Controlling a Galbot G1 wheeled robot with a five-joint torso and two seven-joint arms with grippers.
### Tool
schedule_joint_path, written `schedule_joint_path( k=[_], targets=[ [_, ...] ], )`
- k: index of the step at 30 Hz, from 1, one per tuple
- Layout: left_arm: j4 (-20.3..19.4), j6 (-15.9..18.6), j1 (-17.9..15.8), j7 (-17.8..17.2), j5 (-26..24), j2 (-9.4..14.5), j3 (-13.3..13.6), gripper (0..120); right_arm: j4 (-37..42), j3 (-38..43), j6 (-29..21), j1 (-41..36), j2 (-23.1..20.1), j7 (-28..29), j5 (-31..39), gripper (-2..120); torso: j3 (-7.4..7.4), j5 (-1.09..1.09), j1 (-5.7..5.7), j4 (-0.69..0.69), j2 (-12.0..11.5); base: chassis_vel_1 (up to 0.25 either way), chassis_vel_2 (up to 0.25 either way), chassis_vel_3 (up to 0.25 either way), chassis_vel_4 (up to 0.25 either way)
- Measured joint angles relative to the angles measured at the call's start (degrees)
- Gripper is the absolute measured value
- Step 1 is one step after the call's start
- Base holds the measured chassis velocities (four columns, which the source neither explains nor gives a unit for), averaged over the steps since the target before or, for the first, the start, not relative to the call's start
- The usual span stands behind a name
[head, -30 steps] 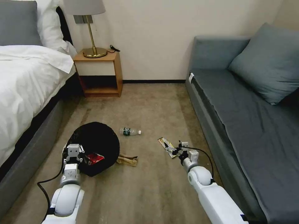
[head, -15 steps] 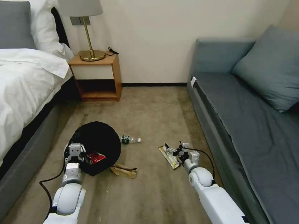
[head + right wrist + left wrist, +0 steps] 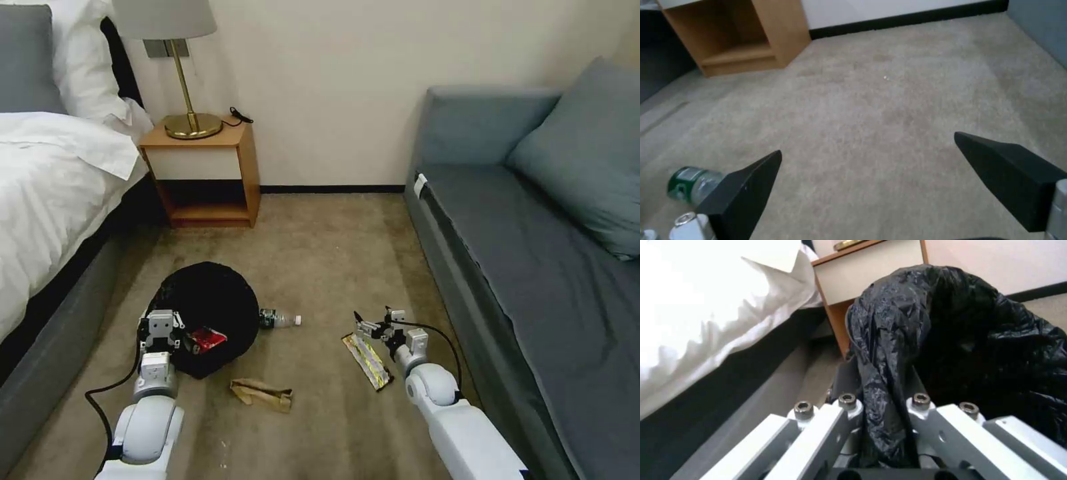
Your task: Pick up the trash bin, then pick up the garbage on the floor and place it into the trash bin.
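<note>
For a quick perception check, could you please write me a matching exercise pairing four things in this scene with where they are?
Things:
1. red-and-white carton
2. bottle
3. snack wrapper
4. brown paper bag

Places:
A. on carpet under the open right gripper
B. inside the trash bin held by the left gripper
C. on carpet nearest the robot
D. beside the bin's right edge

Pairs: 1-B, 2-D, 3-A, 4-C

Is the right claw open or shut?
Open. The right claw has its two black fingers spread wide apart, with only bare carpet between them.
</note>
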Motion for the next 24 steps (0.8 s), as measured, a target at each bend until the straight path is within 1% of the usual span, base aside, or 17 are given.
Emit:
schedule_joint_path(
  k=[8, 17, 21, 24],
  targets=[
    [-0.11, -0.46, 0.52, 0.10, 0.37, -0.19, -0.07, 5, 0.14, 0.07, 0.13, -0.10, -0.17, -0.14, -0.14, 100, 0.00, 0.00, 0.00, 0.01, 0.00, -0.132, 0.128, 0.121, -0.128],
    [-0.37, -0.26, 0.20, 0.12, 0.48, -0.17, 0.00, 5, 0.26, -0.29, 0.43, -0.20, -0.66, -0.23, -1.08, 100, 0.00, 0.00, 0.00, 0.00, 0.00, -0.134, 0.125, 0.120, -0.117],
    [-0.46, -0.08, -0.06, 0.23, 0.56, -0.06, 0.14, 5, 0.51, -1.24, 0.96, -0.06, -1.39, -1.21, -1.36, 100, 0.01, 0.00, 0.00, -0.01, 0.00, -0.124, 0.121, 0.117, -0.114],
    [-0.62, 0.08, -0.11, 0.37, 0.59, 0.11, 0.17, 5, 0.96, -2.79, 0.36, 0.54, -2.36, -2.47, -1.77, 100, 0.01, 0.00, 0.00, 0.00, 0.00, -0.061, 0.065, 0.063, -0.061]
  ],
)
